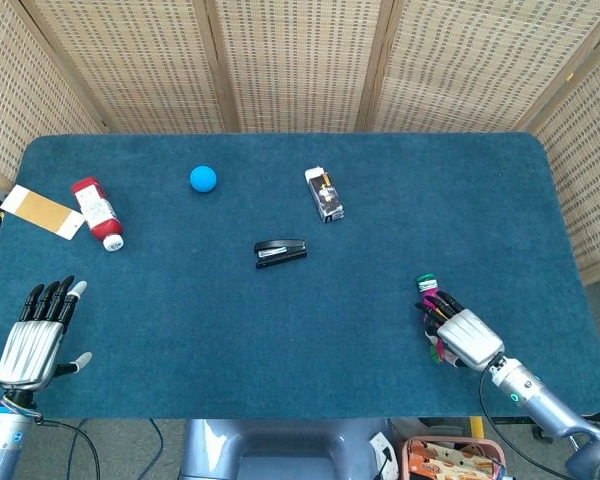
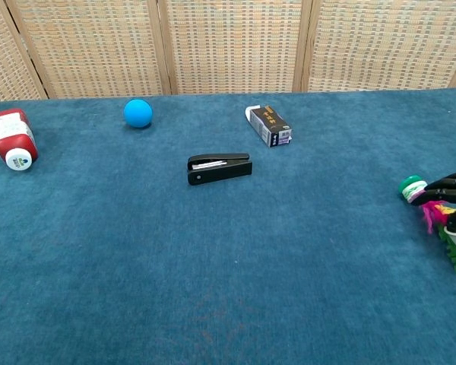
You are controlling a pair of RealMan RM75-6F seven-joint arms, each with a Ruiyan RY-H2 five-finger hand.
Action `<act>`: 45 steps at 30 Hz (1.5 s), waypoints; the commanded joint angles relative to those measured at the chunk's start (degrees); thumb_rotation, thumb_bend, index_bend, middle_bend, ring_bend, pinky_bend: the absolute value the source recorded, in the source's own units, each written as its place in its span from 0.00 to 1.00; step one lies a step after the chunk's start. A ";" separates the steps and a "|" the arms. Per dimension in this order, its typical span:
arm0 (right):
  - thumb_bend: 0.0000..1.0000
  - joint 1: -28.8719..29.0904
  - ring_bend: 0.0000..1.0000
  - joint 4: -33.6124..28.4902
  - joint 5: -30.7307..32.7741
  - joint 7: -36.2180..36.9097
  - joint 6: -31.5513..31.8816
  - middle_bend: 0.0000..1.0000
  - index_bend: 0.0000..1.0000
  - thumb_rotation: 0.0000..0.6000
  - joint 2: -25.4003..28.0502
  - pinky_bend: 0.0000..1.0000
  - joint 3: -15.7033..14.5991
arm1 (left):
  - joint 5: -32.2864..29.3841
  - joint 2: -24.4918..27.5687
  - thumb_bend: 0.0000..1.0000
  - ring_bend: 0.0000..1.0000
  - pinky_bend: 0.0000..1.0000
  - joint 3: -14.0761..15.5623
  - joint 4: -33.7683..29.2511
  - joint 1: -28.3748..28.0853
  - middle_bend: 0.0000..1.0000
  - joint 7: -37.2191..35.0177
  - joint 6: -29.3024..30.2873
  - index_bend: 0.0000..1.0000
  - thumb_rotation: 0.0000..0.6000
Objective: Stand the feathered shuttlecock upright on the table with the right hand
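The feathered shuttlecock (image 1: 427, 283) lies on its side near the front right of the blue table, with its green base (image 2: 412, 186) pointing to the far left and its pink and green feathers trailing toward the front edge. My right hand (image 1: 462, 335) lies over the feathers. In the chest view its dark fingers (image 2: 450, 182) curl above the pink feathers and the thumb sits below them, gripping the feathered part. Most of the feathers are hidden under the hand. My left hand (image 1: 35, 335) rests at the front left with its fingers spread and nothing in it.
A black stapler (image 1: 281, 251) lies mid-table, with a small dark box (image 1: 324, 194) behind it. Farther left are a blue ball (image 1: 203, 179), a red bottle (image 1: 97, 212) on its side and a tan card (image 1: 42, 211). The table's front edge runs close to my right hand.
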 commanded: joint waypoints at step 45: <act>0.39 0.96 0.00 -7.16 2.11 -6.59 -1.02 0.15 0.61 1.00 3.62 0.00 1.76 | 0.38 0.34 0.04 0.00 0.00 0.04 -0.18 -0.09 0.00 -0.70 -0.01 0.00 1.00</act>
